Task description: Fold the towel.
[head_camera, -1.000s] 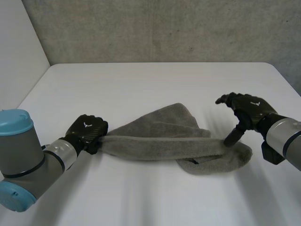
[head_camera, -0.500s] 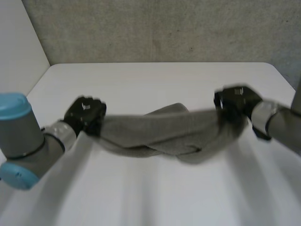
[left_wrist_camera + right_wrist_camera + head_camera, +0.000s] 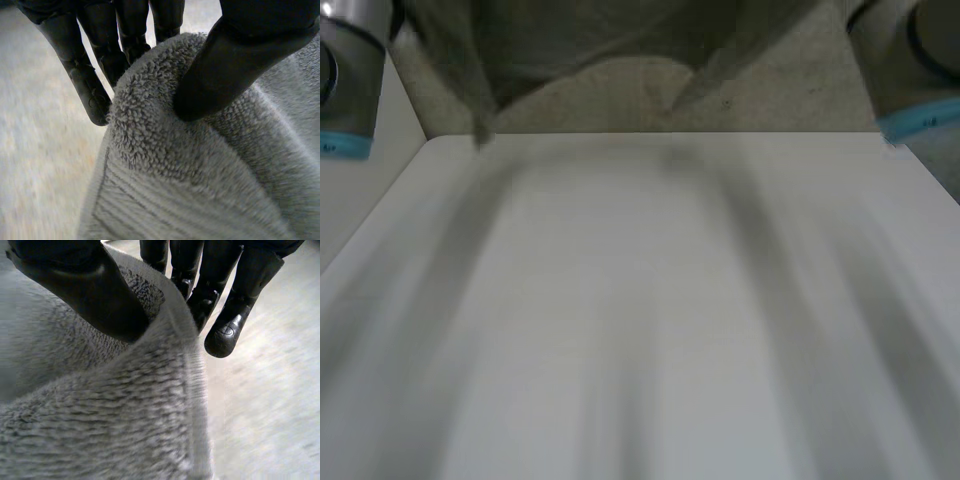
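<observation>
I'm looking down on a white table (image 3: 640,330), its top plain and matte, and its far edge curves off at both corners. Behind it stands the back wall (image 3: 610,105), a rough, speckled grey, like concrete or coarse plaster. On the left, a smoother and paler side wall (image 3: 365,180) runs along the table's edge and meets the grey one in a corner just beyond the table's far left corner. The light reads soft and even across the tabletop, with no hard glare on it.

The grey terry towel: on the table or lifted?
Lifted: grey towel hangs above the white table, pinched by left hand and right hand.
</observation>
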Action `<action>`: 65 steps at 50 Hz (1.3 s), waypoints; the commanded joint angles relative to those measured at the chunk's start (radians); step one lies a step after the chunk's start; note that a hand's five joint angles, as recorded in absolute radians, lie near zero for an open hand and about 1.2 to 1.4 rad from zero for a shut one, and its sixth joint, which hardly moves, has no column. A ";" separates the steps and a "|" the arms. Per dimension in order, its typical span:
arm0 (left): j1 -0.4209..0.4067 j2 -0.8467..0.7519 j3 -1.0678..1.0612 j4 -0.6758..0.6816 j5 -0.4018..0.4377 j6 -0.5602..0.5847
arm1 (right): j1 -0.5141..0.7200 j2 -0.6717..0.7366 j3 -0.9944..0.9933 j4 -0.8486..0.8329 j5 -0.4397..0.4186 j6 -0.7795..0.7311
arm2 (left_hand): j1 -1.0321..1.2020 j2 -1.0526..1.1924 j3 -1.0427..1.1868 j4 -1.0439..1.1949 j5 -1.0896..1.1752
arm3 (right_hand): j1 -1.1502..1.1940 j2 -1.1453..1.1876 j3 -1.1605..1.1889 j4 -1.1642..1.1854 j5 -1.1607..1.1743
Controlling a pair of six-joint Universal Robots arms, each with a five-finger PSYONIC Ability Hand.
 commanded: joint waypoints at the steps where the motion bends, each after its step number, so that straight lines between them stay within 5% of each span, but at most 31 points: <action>1: 0.048 0.065 -0.455 -0.033 0.035 0.006 | -0.019 -0.037 0.339 0.120 -0.139 -0.027 | 0.104 0.047 0.049 0.032 0.083 | 0.065 0.069 0.055 0.053 0.057; 8: 0.082 0.068 -0.720 0.003 0.131 0.059 | -0.051 -0.079 0.660 0.115 -0.170 -0.137 | 0.104 0.047 0.049 0.032 0.083 | 0.065 0.069 0.055 0.053 0.057; 14: 0.125 0.038 -0.916 0.076 0.195 0.272 | -0.054 -0.102 0.904 0.105 -0.160 -0.247 | 0.072 0.015 0.017 0.000 0.051 | 0.065 0.069 0.055 0.053 0.057; 16: 0.126 0.001 -0.951 0.110 0.196 0.375 | -0.058 -0.113 0.949 0.099 -0.160 -0.257 | -0.515 -0.572 -0.570 -0.587 -0.536 | 0.065 0.069 0.055 0.053 0.057; 18: 0.126 -0.014 -0.956 0.122 0.192 0.413 | -0.064 -0.125 0.989 0.083 -0.158 -0.258 | -0.657 -0.714 -0.713 -0.729 -0.679 | 0.065 0.069 0.055 0.053 0.057; 26: 0.126 -0.068 -0.945 0.162 0.172 0.455 | -0.133 -0.189 1.125 0.014 -0.153 -0.252 | -0.700 -0.757 -0.755 -0.772 -0.721 | 0.065 0.069 0.055 0.053 0.057; 44: 0.123 -0.096 -0.941 0.225 0.146 0.466 | -0.209 -0.212 1.208 -0.058 -0.120 -0.099 | -0.671 -0.728 -0.726 -0.742 -0.692 | 0.065 0.069 0.055 0.053 0.057; 48: 0.125 -0.097 -0.941 0.219 0.147 0.466 | -0.209 -0.203 1.203 -0.059 -0.111 -0.068 | -0.524 -0.581 -0.579 -0.596 -0.545 | 0.065 0.069 0.055 0.053 0.057; 50: 0.125 -0.097 -0.942 0.194 0.150 0.463 | -0.211 -0.200 1.197 -0.059 -0.092 -0.065 | 0.028 -0.029 -0.027 -0.044 0.007 | 0.065 0.069 0.055 0.053 0.057; 52: 0.125 -0.093 -0.941 0.172 0.153 0.461 | -0.214 -0.200 1.194 -0.059 -0.078 -0.063 | 0.103 0.046 0.048 0.032 0.082 | 0.065 0.069 0.055 0.053 0.057; 65: 0.149 0.120 -0.941 -0.050 0.157 0.415 | -0.222 -0.304 1.144 0.008 -0.045 -0.067 | 0.104 0.047 0.049 0.032 0.083 | 0.065 0.069 0.055 0.053 0.057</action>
